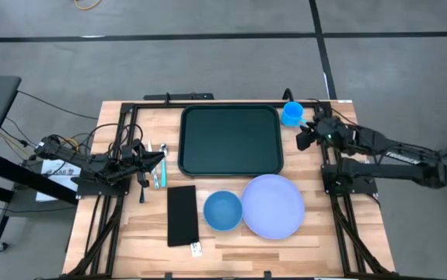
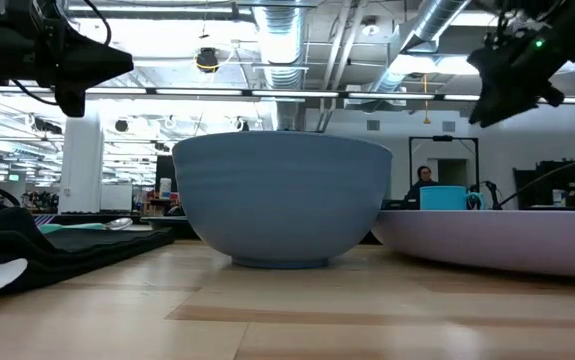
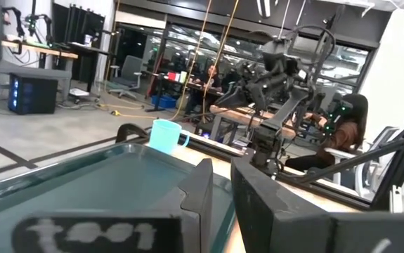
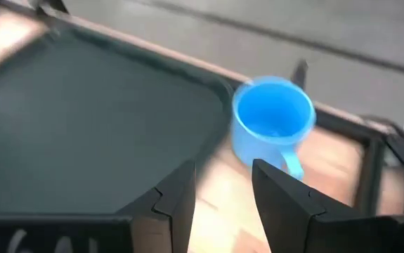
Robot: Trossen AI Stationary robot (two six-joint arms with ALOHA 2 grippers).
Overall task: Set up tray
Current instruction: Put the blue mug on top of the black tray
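Observation:
The dark green tray (image 1: 231, 140) lies bare at the table's far middle. A blue cup (image 1: 291, 114) stands upright just off its far right corner. My right gripper (image 1: 304, 140) hovers open beside the tray's right edge. In its wrist view the right gripper (image 4: 223, 190) has the cup (image 4: 272, 119) just ahead and the tray (image 4: 82, 119) alongside. My left gripper (image 1: 161, 158) hangs above the cutlery (image 1: 155, 167) left of the tray. In its wrist view the left gripper (image 3: 222, 204) shows a narrow gap with nothing in it.
A blue bowl (image 1: 223, 210) and a lavender plate (image 1: 274, 206) sit side by side near the front edge. A flat black napkin (image 1: 182, 214) lies left of the bowl. Cutlery with teal handles rests between the left arm and the tray. Both grippers ride well above the tabletop in the low view.

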